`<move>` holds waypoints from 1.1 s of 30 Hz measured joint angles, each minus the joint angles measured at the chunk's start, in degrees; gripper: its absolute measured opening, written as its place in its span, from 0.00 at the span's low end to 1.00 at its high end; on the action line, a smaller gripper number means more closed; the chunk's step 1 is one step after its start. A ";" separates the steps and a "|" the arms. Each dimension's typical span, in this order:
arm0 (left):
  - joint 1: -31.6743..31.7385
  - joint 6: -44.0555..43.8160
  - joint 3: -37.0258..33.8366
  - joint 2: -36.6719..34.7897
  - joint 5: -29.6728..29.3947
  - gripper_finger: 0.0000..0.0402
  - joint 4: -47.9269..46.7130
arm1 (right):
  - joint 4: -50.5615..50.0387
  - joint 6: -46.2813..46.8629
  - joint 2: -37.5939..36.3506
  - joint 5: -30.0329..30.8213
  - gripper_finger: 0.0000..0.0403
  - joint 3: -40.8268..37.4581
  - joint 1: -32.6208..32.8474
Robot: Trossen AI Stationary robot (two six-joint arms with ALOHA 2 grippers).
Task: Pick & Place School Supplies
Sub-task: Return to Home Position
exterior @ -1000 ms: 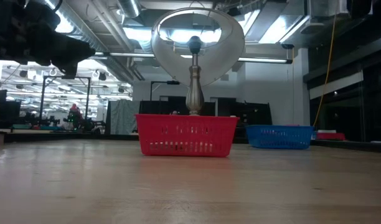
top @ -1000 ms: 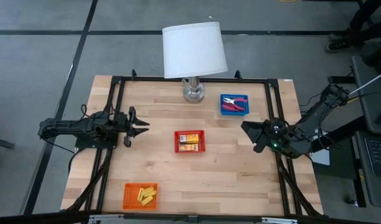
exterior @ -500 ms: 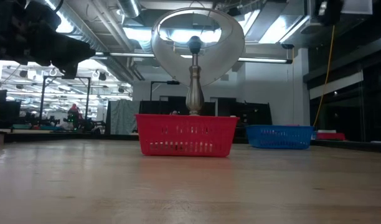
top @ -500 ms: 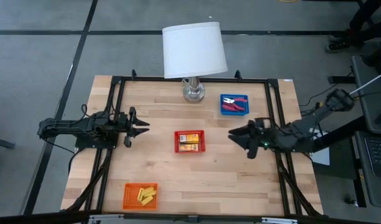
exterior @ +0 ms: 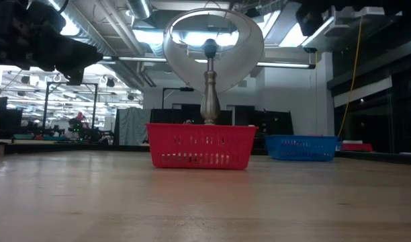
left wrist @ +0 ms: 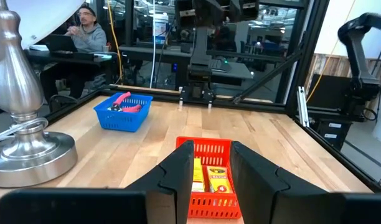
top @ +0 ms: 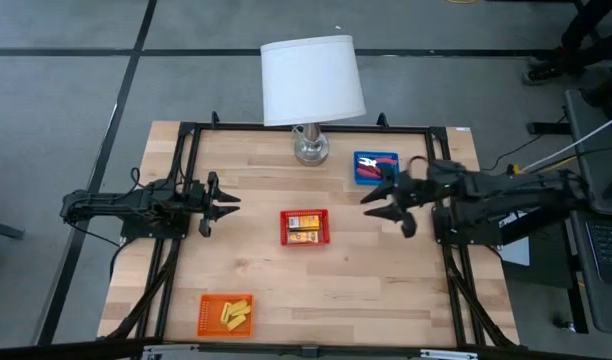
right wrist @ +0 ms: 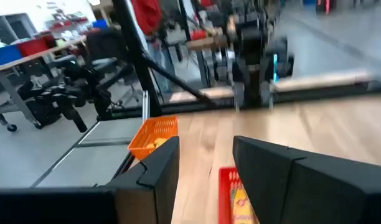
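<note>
In the high view, the red tray [top: 304, 227] holds two orange-yellow oblong pieces [top: 305, 224]. The blue tray [top: 376, 167] holds pink/red-handled scissor-like tools [left wrist: 129, 102]. The orange tray [top: 226, 313] holds pale yellow blocks [top: 234, 315]. My left gripper [top: 224, 203] hovers open left of the red tray, which shows between its fingers in the left wrist view [left wrist: 212, 168]. My right gripper [top: 387, 212] is open, just near-side of the blue tray and right of the red tray; it faces the red tray [right wrist: 235, 198] and the orange tray [right wrist: 154, 138].
A white-shaded lamp [top: 313, 80] on a silver base [left wrist: 30, 152] stands at the table's far middle, left of the blue tray. Black rails [top: 182, 180] frame the table. Bare wood lies between the trays. A person [left wrist: 84, 28] sits beyond the table.
My right gripper has swung in from the table's right edge toward the left and a little toward the far edge, ending beside the blue tray, still open. The left arm and all trays have stayed put.
</note>
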 joint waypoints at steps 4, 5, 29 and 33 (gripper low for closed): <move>0.00 0.00 0.00 0.00 0.00 0.25 0.00 | 2.32 -2.82 -10.19 -0.54 0.39 -7.84 -2.77; 0.00 0.00 0.00 0.00 0.00 0.25 0.00 | 3.94 -2.63 -13.30 0.25 0.39 -10.80 -3.02; -0.02 0.01 0.00 0.00 0.02 0.25 0.01 | -3.55 -2.21 -48.83 7.07 0.39 -34.92 -1.94; -0.02 0.00 0.00 0.02 0.02 0.25 0.00 | -3.81 -6.07 -48.83 8.82 0.39 -34.92 -1.94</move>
